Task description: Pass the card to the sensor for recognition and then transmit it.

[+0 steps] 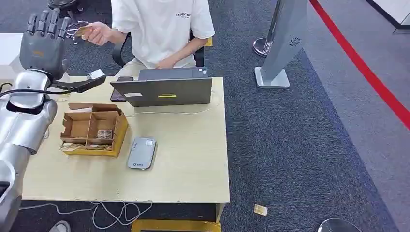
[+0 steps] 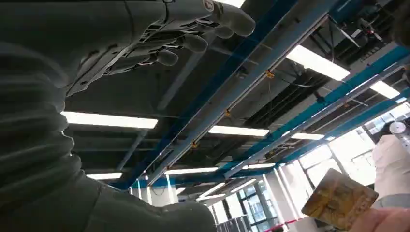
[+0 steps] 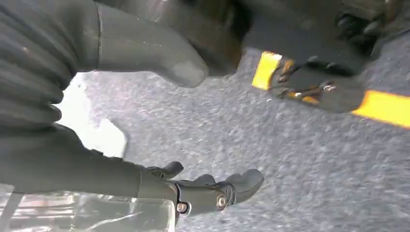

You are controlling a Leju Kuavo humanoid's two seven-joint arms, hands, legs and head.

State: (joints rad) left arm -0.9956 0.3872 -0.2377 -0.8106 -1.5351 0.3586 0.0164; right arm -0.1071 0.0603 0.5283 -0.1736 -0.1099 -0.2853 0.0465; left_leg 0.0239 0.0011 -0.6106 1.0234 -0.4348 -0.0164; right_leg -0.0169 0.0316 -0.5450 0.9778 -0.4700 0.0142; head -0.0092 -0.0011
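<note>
Two hands to report. Our left hand (image 1: 46, 41) is raised high at the far left of the table, fingers straight up and spread, holding nothing; left wrist view shows the same hand (image 2: 159, 38) with fingers apart against the ceiling lights. Our right hand (image 3: 145, 121) hangs over grey carpet, thumb and fingers apart with nothing between them.

One card (image 1: 83, 31) is in play: a person's hand (image 1: 96, 34) pinches it just beside our raised left hand, not touching it. In the left wrist view the card (image 2: 339, 198) reads gold-brown, held at one corner by the person's fingers.

Counts on the table (image 1: 193, 159): one sensor (image 1: 141, 152), a grey rounded pad lying flat near the middle; one cardboard box (image 1: 94, 128) with dividers just left of it, what's in its compartments is too small to tell; one grey laptop (image 1: 164, 89) at the far edge, lid open toward the person; one dark phone (image 1: 121, 89) beside the laptop.

We see one small yellowish item (image 1: 260, 210) on the carpet right of the table; can't tell what it is. One grey stand (image 1: 283, 43) sits further right, and one red barrier belt (image 1: 362, 63) runs diagonally past it.

Between our left hand and the sensor stand the box and our own forearm.
</note>
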